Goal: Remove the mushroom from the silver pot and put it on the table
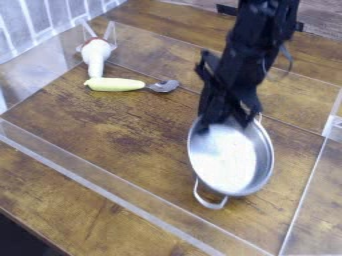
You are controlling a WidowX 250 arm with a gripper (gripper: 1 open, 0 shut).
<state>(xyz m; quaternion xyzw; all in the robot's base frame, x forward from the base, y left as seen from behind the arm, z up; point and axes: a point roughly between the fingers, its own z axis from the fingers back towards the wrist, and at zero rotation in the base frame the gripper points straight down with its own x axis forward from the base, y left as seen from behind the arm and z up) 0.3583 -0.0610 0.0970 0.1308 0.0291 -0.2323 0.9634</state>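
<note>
The silver pot point(230, 160) hangs tipped up off the table point(120, 125). Its far rim is raised and its open side faces the camera. The near wire handle point(207, 197) has risen clear of the tabletop. My gripper point(222, 112) points down at the raised far rim and is shut, seemingly pinching that rim. The picture is blurred there. The mushroom is hidden: the pot's pale shiny inside shows nothing I can make out, and the fingers cover the spot at the rim.
A long yellow-green piece point(115, 85) and a small grey spoon point(163, 86) lie at the back left. Behind them is a white piece with a reddish tip point(94, 54). Clear acrylic rails point(80, 160) cross the table in front and along the right edge.
</note>
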